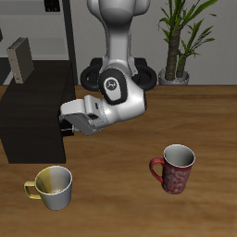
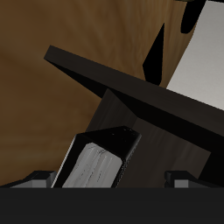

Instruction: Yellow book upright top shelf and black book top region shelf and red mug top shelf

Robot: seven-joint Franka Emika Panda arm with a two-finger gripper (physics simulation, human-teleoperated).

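Exterior view: the gripper [image 1: 67,128] is turned sideways and sits at the front face of the shelf [image 1: 28,111], just below its flat top. A small dark end shows at the fingertips; whether this is the black book cannot be confirmed from this view. The yellow book [image 1: 18,59] stands upright on the shelf top, well back from the gripper. The red mug [image 1: 174,168] stands on the table nearer the front edge, well apart from the shelf, and a cream mug [image 1: 52,187] stands on the table in front of the shelf. Neither mug obstructs the path between gripper and shelf. Wrist view: the black book [image 2: 98,159] lies between the open fingers, jaws not closed on it, its long axis running away from the gripper toward the shelf edge [image 2: 131,87]. The book end appears beside the shelf body, below the top surface. Judgement: the coming move requires no lifting, as the book belongs under the shelf top.
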